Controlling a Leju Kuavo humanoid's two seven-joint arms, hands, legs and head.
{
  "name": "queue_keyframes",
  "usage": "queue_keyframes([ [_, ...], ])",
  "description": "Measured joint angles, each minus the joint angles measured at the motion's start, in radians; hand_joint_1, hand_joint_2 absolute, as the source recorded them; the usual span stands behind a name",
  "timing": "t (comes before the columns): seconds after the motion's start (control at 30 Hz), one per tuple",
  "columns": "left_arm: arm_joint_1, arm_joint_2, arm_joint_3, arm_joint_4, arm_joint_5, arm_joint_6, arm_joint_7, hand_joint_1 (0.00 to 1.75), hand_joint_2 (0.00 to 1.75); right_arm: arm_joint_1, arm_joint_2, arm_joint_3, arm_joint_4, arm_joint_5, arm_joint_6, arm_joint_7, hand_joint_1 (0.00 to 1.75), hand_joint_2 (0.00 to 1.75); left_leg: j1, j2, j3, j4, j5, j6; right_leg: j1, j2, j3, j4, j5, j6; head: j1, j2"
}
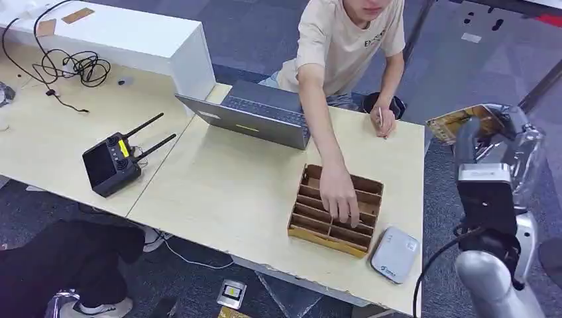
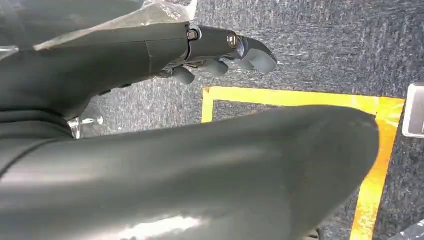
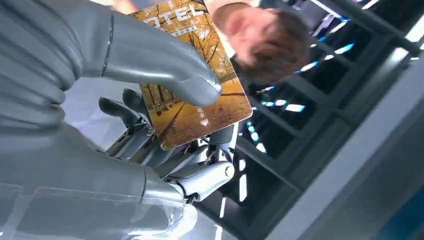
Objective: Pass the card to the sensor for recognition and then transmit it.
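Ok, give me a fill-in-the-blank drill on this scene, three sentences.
1. The right hand holds a ___ card.
2. The person's hand reaches into the ___ slotted box.
3. The grey sensor lies on the table beside the ___.

Missing words: hotel; cardboard; box

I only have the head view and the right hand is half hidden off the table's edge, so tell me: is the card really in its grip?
Observer: Yes. The right wrist view shows the right hand holding the card between thumb and fingers.
Operator: Which card is it?
Observer: An orange hotel card with an autumn tree picture.
Operator: And the left hand? I can't find it.
Observer: The left hand hangs over grey carpet near a yellow floor line, holding nothing, fingers curled.
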State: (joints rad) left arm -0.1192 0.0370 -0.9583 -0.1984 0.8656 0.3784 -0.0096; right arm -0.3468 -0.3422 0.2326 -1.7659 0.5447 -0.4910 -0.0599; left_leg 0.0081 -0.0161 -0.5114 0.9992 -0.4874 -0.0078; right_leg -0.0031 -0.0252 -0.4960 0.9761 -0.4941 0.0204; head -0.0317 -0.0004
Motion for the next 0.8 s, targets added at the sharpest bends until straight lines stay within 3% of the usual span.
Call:
queue_keyframes([
  [0.4, -0.003, 0.003, -0.023, 0.0, -0.017, -0.006, 0.005, 0.0, 0.0, -0.097, 0.053, 0.125, 0.016, 0.036, 0.009, -0.008, 1.75, 1.75, 0.0, -0.001, -0.001, 0.0, 0.0, 0.0, 0.0, 0.0, -0.001, 0.0, 0.0, 0.0, 0.001, 0.0],
  [0.63, -0.005, 0.003, -0.034, 0.0, -0.029, -0.01, -0.003, 0.0, 0.0, -0.159, 0.078, 0.193, 0.075, 0.168, 0.003, -0.001, 1.75, 1.75, 0.0, -0.001, -0.001, 0.0, 0.0, 0.0, 0.0, 0.0, -0.001, 0.0, 0.0, 0.0, 0.0, 0.0],
  [0.8, -0.006, 0.003, -0.045, 0.0, -0.036, -0.01, -0.014, 0.0, 0.0, -0.218, 0.091, 0.246, 0.165, 0.376, -0.036, 0.04, 1.75, 1.75, 0.0, -0.001, -0.001, 0.0, 0.0, 0.0, 0.0, 0.0, -0.001, 0.0, 0.0, 0.0, 0.0, 0.0],
])
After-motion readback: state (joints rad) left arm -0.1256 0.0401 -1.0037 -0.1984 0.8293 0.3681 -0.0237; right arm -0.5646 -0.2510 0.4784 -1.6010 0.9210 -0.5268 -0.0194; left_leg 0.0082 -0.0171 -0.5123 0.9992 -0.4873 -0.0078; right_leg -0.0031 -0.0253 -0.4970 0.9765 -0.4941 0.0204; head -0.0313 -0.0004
